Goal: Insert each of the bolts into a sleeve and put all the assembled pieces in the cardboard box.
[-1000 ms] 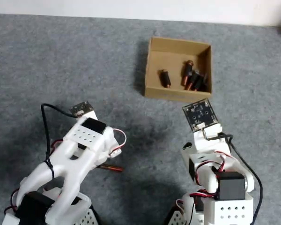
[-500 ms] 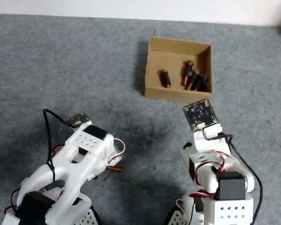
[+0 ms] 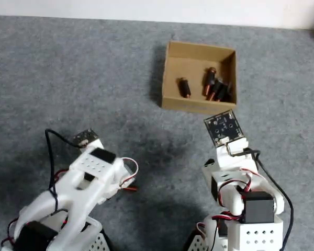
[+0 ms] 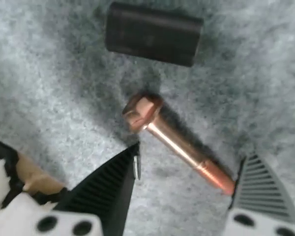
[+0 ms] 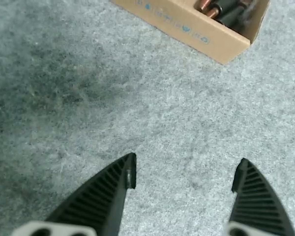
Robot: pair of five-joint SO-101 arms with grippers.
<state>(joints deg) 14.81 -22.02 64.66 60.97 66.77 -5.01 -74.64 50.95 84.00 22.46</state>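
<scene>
1. Several assembled pieces are lying inside the cardboard box, so most of the task is being judged as done.
2. One bolt is lying bare on the carpet, near a loose black sleeve but not touching it.
3. The left gripper is being held wide open on either side of the bolt, with nothing gripped yet.
4. The right gripper is being held open and empty above the carpet, near the box.
5. Insertion and boxing of this pair are remaining.

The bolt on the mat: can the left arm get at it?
Probably yes: the left gripper is open and the bolt lies between its jaws with nothing over it; the sleeve lies apart.
</scene>
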